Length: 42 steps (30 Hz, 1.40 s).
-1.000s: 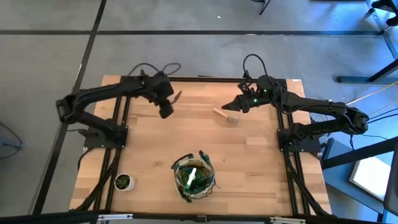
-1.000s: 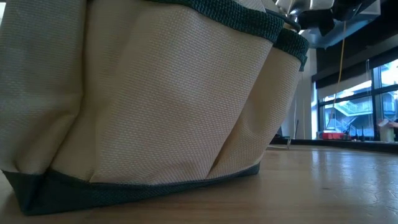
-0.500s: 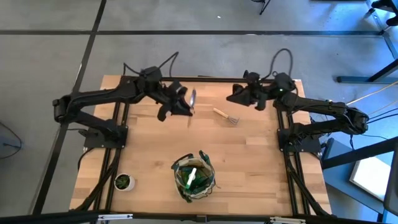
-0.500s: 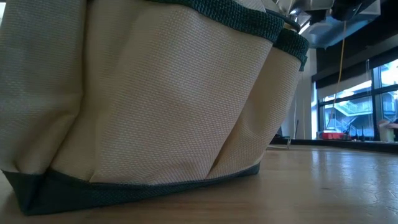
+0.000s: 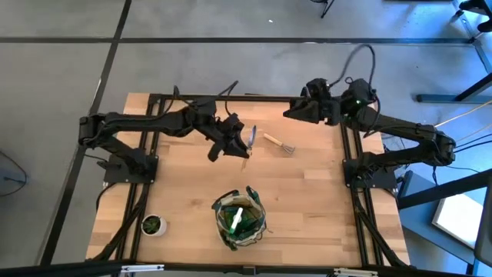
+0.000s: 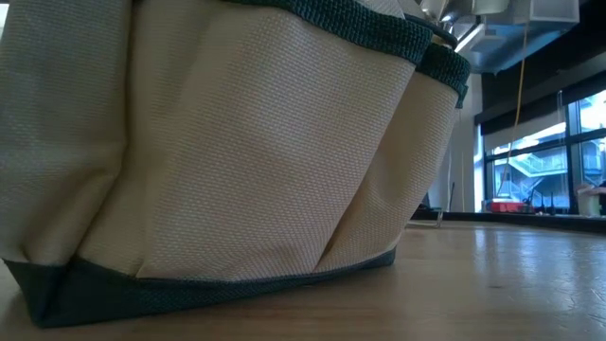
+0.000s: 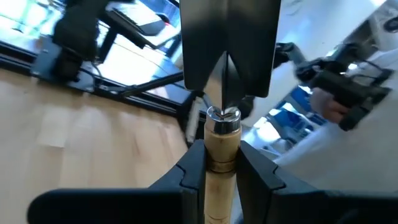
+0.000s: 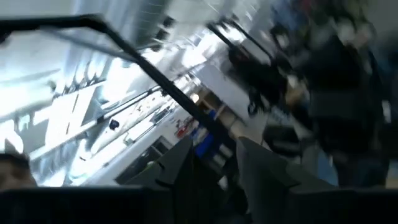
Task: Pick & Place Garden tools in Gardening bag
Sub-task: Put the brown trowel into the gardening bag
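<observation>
My left gripper [image 5: 239, 148] hangs over the middle of the table, shut on a wooden-handled trowel [image 5: 251, 136]. The trowel's dark metal blade [image 7: 227, 43] shows past the fingers in the left wrist view. A wooden-handled fork [image 5: 278, 143] lies flat on the table, just right of the trowel. The gardening bag [image 5: 240, 219] stands near the front edge with a green spray bottle [image 5: 237, 220] inside; it fills the low view [image 6: 237, 161]. My right gripper [image 5: 294, 113] is raised at the far right, open, with nothing between its fingers [image 8: 261, 163]. My left gripper pinches the trowel's wooden handle [image 7: 219, 158] between its two fingers, just behind the metal collar. The fingers come about level from the table's left and seem to lie across the handle. The trowel is lifted clear, its blade toward the far edge.
A small potted plant [image 5: 154, 225] stands at the front left corner. Bare wood lies between the fork and the bag. Both arms' dark frames run along the table's left and right sides.
My left gripper has carried the trowel toward the table's middle and up, and has tipped from pointing down to about level, so the blade now shows beside it. My right gripper has risen and drawn back from the fork toward the far right; the fork has stayed put.
</observation>
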{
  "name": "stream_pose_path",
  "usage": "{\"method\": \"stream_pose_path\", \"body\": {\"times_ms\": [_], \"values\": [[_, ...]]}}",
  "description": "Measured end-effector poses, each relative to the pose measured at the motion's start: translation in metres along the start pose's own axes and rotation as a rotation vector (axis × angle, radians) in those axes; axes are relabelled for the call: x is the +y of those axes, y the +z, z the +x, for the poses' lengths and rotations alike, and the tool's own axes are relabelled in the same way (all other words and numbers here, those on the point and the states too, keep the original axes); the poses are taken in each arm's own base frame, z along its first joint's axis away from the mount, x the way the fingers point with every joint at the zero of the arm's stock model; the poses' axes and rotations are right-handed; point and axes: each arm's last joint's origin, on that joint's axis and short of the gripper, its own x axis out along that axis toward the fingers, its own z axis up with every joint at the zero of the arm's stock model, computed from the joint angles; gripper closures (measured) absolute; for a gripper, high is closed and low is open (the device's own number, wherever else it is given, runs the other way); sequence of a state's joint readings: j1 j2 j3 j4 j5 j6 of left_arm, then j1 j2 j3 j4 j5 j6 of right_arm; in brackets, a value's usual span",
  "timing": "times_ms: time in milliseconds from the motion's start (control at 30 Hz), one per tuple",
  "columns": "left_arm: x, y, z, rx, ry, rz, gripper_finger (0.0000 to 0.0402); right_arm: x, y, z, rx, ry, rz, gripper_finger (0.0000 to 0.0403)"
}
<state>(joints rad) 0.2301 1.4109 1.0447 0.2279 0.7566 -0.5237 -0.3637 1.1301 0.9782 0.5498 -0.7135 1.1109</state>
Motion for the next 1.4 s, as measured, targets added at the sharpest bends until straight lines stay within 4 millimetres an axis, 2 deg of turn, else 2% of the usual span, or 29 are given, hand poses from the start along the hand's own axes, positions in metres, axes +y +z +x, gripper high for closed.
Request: {"method": "stream_pose_path", "body": {"times_ms": [167,333,567,667,933,1200,1400], "values": [[-0.006,-0.005,-0.001,0.009,0.1,-0.008,0.0352,0.0,0.002,0.003,0.099,-0.187,0.271,0.0271],[-0.005,-0.026,-0.004,0.152,0.286,-0.059,0.0352,0.003,-0.004,-0.001,0.148,-0.442,0.418,0.0274],[-0.006,-0.063,-0.009,0.443,0.544,-0.058,0.0352,-0.009,-0.029,-0.015,0.159,-0.827,0.604,0.0274],[-0.009,-0.075,-0.012,0.539,0.641,-0.054,0.0352,-0.013,-0.041,-0.013,0.138,-0.955,0.643,0.0274],[-0.019,-0.087,-0.009,0.6,0.798,0.017,0.0352,-0.021,-0.054,0.015,-0.025,-1.01,0.613,0.0274],[-0.026,-0.086,-0.001,0.712,0.963,0.097,0.0352,-0.054,-0.083,0.046,0.018,-1.085,0.726,0.0269],[-0.021,-0.085,0.021,0.781,1.024,0.165,0.0352,-0.076,-0.089,0.065,-0.047,-1.045,0.71,0.0253]]}}
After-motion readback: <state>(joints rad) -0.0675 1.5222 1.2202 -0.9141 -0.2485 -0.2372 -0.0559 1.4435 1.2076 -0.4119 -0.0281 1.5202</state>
